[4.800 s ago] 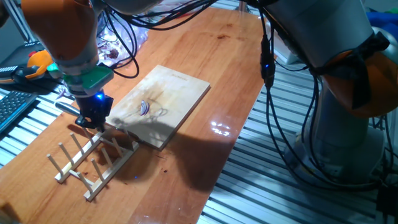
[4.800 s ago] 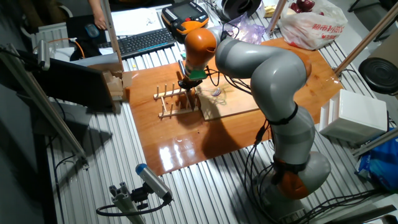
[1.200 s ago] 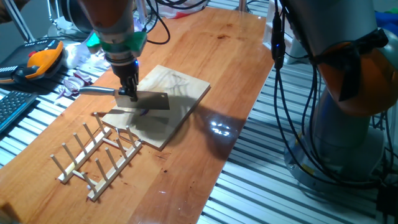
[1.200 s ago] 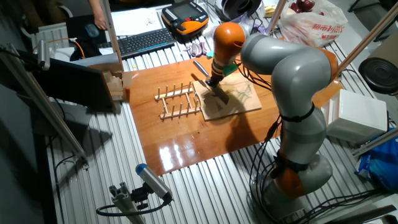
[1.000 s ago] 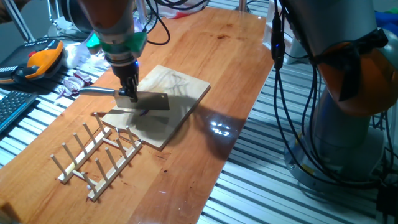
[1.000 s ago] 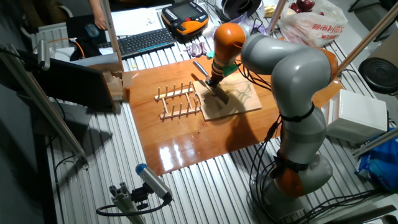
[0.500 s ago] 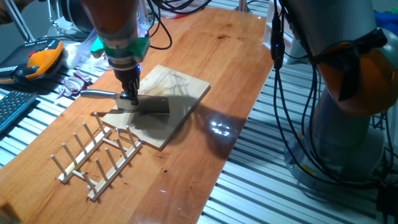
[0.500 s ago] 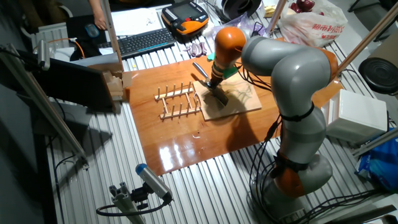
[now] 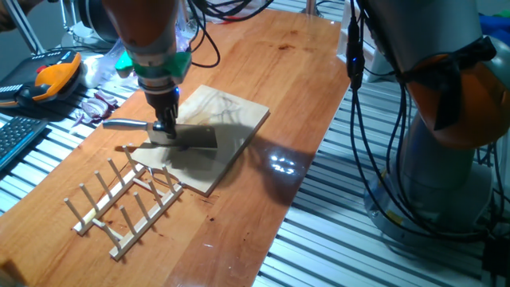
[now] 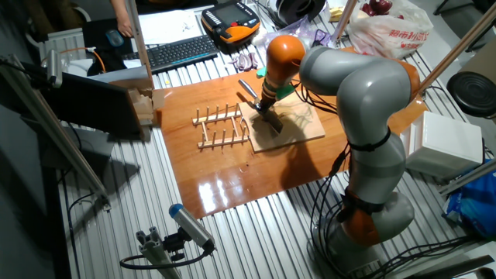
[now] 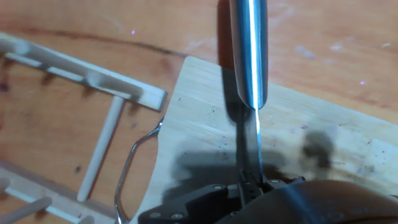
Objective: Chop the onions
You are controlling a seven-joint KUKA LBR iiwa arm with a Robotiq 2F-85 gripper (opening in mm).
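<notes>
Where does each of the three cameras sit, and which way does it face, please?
One fixed view: above the table's side, facing down at the cutting board, the cleaver and the gripper.
The other fixed view: high and farther off, looking down on the table and the whole arm.
Hand view: on the hand, looking along the cleaver's handle.
All three views share the board.

We count one cleaver (image 9: 185, 135), one wooden cutting board (image 9: 231, 119), one wooden peg rack (image 9: 119, 203), one keyboard (image 10: 180, 50), one orange pendant (image 10: 232, 19) and one white plastic bag (image 10: 387, 35).
</notes>
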